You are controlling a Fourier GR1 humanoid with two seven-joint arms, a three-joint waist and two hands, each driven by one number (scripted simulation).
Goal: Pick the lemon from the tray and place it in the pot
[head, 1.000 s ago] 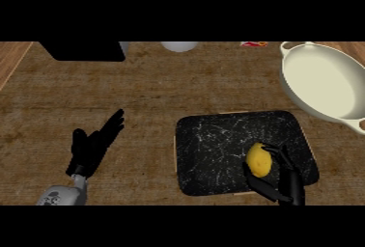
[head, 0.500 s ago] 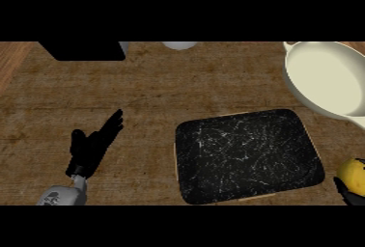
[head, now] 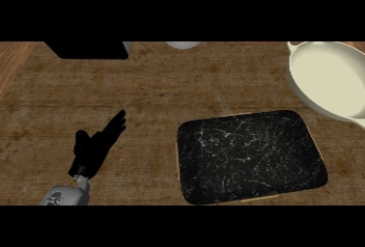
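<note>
Showing no lemon, so its axis perhaps stays untellable.

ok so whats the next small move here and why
Probably bring the right hand, now out of view, back over the pot: the tray holds no lemon, the pot looks empty, and the left hand rests open at lower left.

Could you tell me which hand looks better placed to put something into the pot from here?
Probably the right: the pot sits at the far right, while the left hand rests open well left of the tray. The right hand is out of view.
</note>
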